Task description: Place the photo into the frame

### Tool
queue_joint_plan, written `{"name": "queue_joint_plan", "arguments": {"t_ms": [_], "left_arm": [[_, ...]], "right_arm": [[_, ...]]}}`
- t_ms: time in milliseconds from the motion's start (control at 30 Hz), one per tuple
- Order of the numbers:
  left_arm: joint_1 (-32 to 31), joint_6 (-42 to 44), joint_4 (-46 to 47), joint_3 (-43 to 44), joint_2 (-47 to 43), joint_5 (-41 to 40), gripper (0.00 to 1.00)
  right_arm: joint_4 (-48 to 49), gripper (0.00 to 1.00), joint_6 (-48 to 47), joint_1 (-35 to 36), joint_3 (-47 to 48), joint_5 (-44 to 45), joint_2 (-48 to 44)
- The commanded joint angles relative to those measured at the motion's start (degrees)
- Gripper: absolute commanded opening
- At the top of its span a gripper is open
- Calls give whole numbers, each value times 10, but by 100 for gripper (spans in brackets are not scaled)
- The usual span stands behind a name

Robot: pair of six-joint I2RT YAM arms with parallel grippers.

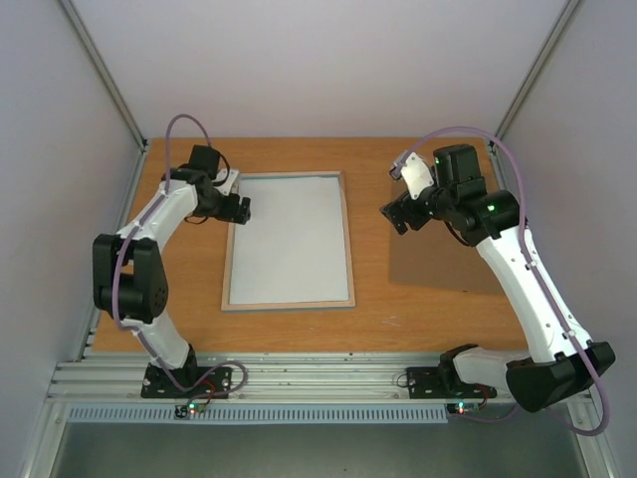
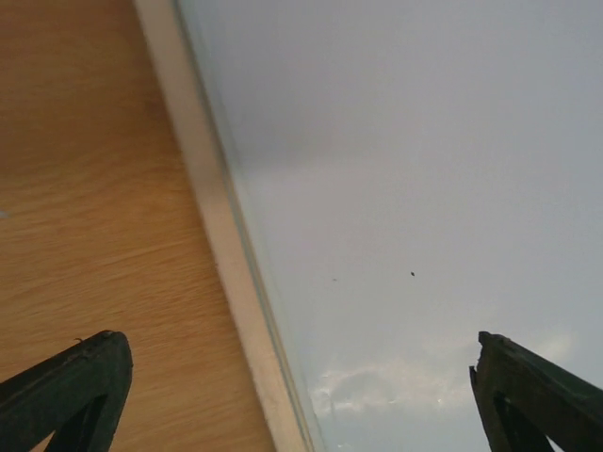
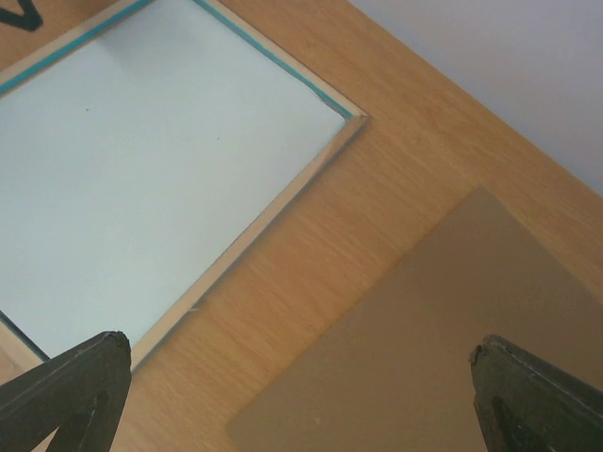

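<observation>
The frame (image 1: 347, 239) lies flat in the middle of the table, its pale wood rim (image 2: 217, 217) up and a turquoise inner edge showing (image 3: 283, 202). A plain white sheet (image 1: 289, 239) fills it; no printed picture shows, so the photo is hidden or face down, I cannot tell which. My left gripper (image 1: 239, 209) hovers over the frame's left rim near its far corner, open (image 2: 301, 395), with the rim and white sheet below the gap. To the right of the frame, my right gripper (image 1: 396, 214) is open (image 3: 301, 395) above the left edge of the brown backing board with nothing between its fingers.
A flat brown backing board (image 1: 443, 254) lies on the table right of the frame, partly under the right arm (image 3: 443, 348). Grey walls close in the table on the left, right and back.
</observation>
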Motion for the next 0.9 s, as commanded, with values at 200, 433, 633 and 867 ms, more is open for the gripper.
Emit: {"name": "queue_joint_plan", "arguments": {"t_ms": [200, 433, 633, 867], "left_arm": [[1, 62, 48, -15, -83, -30, 99], [-76, 52, 77, 10, -85, -17, 99], [-200, 18, 136, 41, -19, 16, 99], [-331, -71, 129, 268, 195, 20, 99]], "right_arm": [[-54, 99, 35, -81, 26, -96, 71], [-126, 98, 46, -245, 48, -190, 182], [-137, 95, 20, -361, 65, -192, 276], [-162, 95, -11, -500, 150, -176, 396]]}}
